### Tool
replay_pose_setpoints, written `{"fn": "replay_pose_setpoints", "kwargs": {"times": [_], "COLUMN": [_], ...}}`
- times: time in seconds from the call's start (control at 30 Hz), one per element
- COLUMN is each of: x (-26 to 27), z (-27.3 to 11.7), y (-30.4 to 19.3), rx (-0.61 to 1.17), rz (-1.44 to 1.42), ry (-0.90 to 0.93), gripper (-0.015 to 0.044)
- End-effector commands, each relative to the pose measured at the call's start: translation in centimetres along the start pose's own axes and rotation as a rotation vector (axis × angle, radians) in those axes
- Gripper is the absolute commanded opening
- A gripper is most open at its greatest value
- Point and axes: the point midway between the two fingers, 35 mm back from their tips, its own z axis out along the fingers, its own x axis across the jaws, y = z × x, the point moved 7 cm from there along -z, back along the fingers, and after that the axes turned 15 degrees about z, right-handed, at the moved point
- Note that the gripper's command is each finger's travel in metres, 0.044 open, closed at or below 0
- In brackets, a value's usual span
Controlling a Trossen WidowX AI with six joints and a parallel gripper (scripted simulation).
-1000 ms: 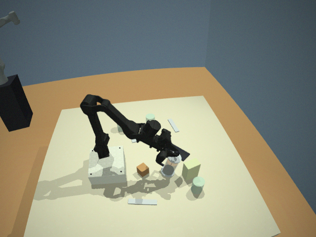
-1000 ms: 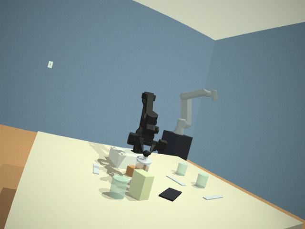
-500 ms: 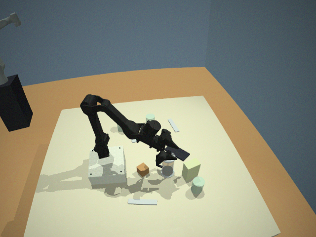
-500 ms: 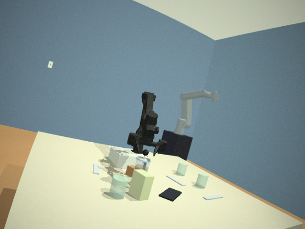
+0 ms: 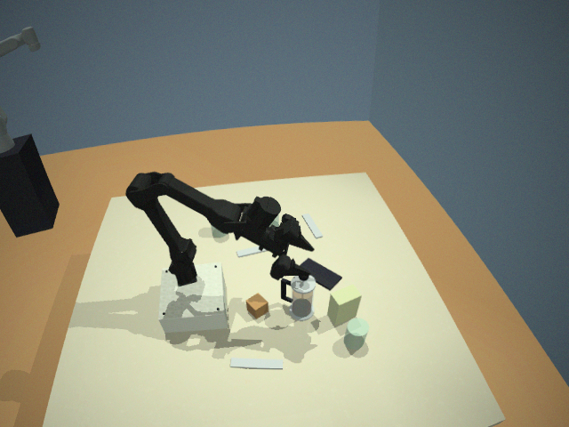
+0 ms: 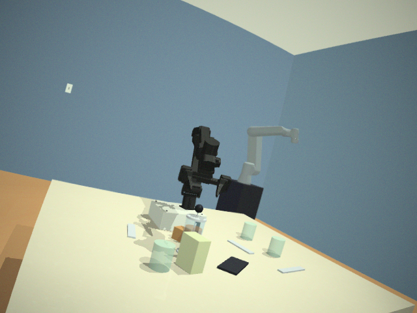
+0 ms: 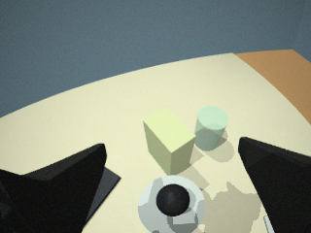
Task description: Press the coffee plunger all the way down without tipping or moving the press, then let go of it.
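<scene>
In the wrist view, the black parallel-jaw gripper point(image 7: 170, 175) is seen spread wide with nothing held, its two dark fingers set well apart on either side of the round black plunger knob point(image 7: 173, 200). The clear glass coffee press point(image 5: 302, 297) with a black side handle is stood upright on the cream mat point(image 5: 413, 321), between a small orange cube point(image 5: 256, 305) and a pale green block point(image 5: 344, 305). Just beyond the block a translucent mint cylinder point(image 7: 212, 127) is placed, and a flat dark square tile point(image 5: 321, 271) is laid beside the press.
</scene>
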Motion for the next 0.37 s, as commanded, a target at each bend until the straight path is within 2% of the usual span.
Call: {"fn": "replay_pose_setpoints", "kwargs": {"times": [0.0,0.33], "x": [0.32,0.25], "z": [-2.33,-2.13], "y": [1.2,0.92], "rx": [-0.006,-0.006], "rz": [0.002,0.002], "ry": [-0.003,-0.003], "gripper": [0.044,0.044]}}
